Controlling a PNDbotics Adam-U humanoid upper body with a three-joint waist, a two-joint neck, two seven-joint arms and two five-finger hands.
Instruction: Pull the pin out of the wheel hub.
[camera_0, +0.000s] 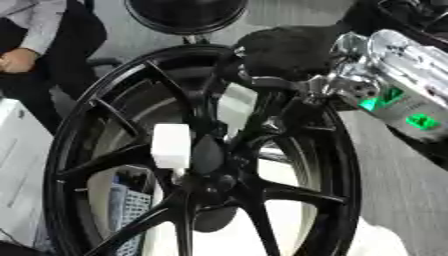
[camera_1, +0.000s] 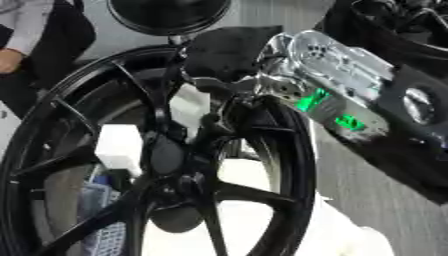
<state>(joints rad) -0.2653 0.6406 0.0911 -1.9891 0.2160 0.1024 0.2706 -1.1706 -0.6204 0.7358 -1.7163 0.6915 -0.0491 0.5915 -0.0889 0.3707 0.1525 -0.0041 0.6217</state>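
A: Where does the wheel (camera_0: 201, 165) lie?

B: The black wheel lies flat and fills most of both views, its spokes running out from the hub (camera_0: 210, 182) near the middle to the dark rim.

A: And the robot's right hand (camera_0: 284, 52)?

B: It comes in from the upper right on a silver forearm (camera_0: 407, 85) with green lights, and the black hand sits over the top of the wheel, at the rim and the upper spokes. It shows as a dark mass against the dark wheel, so how far its fingers are curled, and whether they have hold of anything, cannot be told.

A: Is the pin visible?

B: Not clearly. A white block (camera_0: 171, 145) sits just left of the hub, in front of a spoke, with a thin pale stem below it; whether that is the pin cannot be told.

A: The left hand?

B: It shows in neither view.

A: What else is there?

B: A round black thing (camera_0: 185, 14) sits above the wheel at the top edge. Through the lower spokes a blue and white patterned thing (camera_0: 131, 205) shows. The floor to the right is grey.
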